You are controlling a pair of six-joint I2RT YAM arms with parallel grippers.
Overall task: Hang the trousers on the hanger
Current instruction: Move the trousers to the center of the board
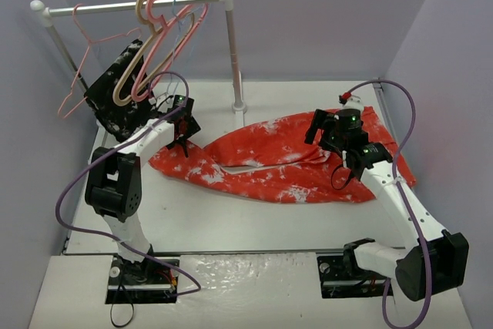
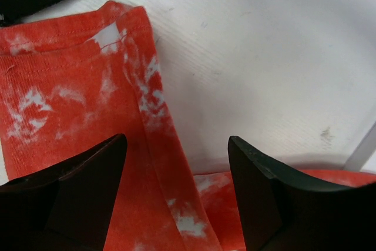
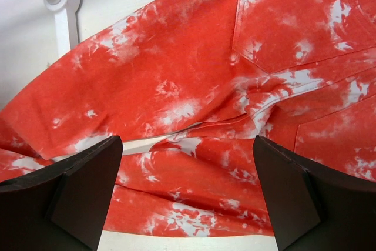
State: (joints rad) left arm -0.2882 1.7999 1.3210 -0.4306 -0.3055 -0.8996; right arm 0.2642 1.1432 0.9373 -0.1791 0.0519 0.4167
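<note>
The trousers (image 1: 285,163) lie flat on the white table (image 1: 231,225), legs to the left and waist to the right, probably spread like this so that each arm can take one end. The left gripper (image 2: 176,142) hangs over the cuff end of one leg, jaws well apart and holding nothing. The leg's side edge runs under the gap, and I cannot tell if the tips touch the cloth. The right gripper (image 3: 187,145) is also wide open and empty, above the place where the two legs meet, with a back pocket (image 3: 282,22) beyond it. The light-blue hanger (image 1: 187,30) seems to hang on the far rail (image 1: 131,7) among pink hangers (image 1: 154,44), well apart from the trousers.
</note>
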